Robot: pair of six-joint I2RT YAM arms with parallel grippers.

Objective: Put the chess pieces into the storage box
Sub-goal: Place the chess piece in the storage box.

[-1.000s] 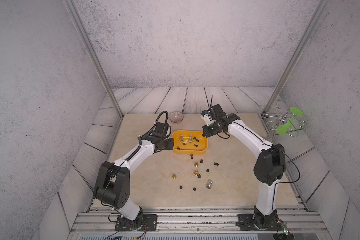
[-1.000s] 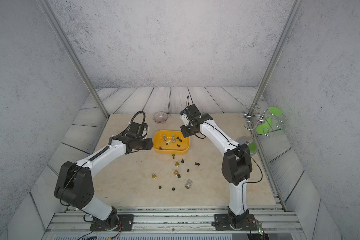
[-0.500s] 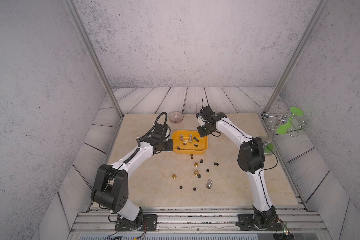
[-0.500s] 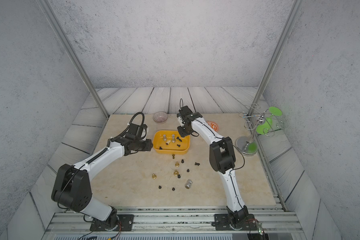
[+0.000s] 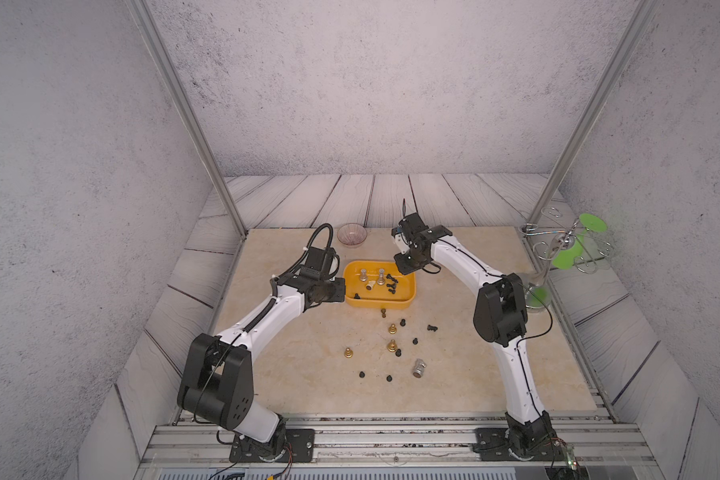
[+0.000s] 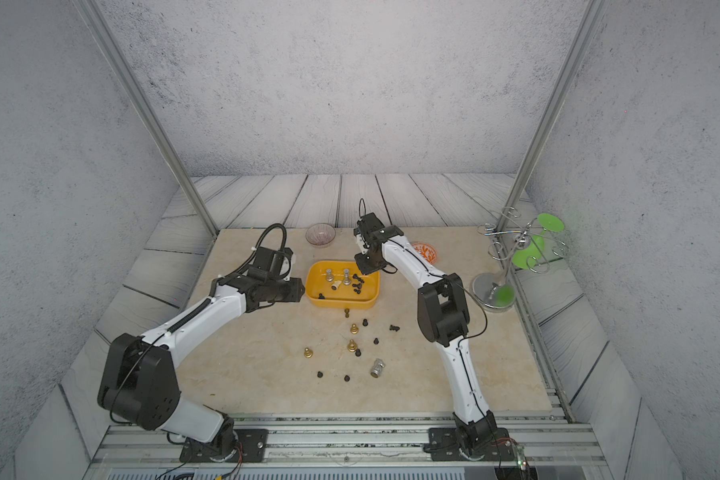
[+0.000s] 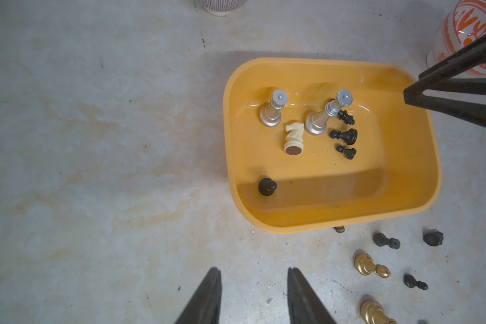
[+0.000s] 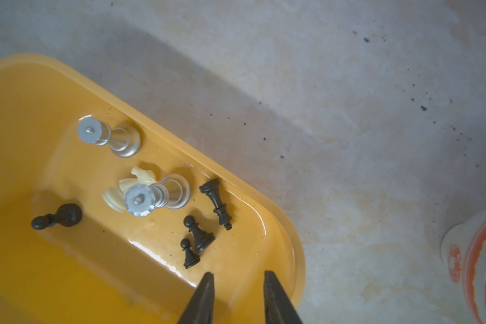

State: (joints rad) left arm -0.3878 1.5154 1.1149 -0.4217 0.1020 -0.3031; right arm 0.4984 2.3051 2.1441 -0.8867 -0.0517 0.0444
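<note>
The yellow-orange storage box (image 5: 377, 303) sits mid-table, seen in both top views (image 6: 341, 302). Inside it lie two silver chess pieces (image 7: 272, 112), a cream knight (image 7: 293, 137) and several small black ones (image 7: 345, 136). More chess pieces are scattered on the table in front of the box: gold ones (image 5: 392, 329), a silver one (image 5: 419, 368) and several black ones (image 5: 432, 328). My right gripper (image 8: 238, 272) hangs open and empty over the box's far right corner (image 8: 278, 224). My left gripper (image 7: 253, 270) is open and empty, just left of the box above bare table.
A ribbed glass bowl (image 5: 352, 235) stands behind the box. An orange-and-white bowl (image 6: 425, 251) sits to the box's right, behind my right arm. A wire stand with green discs (image 5: 566, 249) occupies the far right edge.
My right arm has swung left, bringing its gripper over the box's far right corner, and its jaws have come apart. The left arm has barely moved.
</note>
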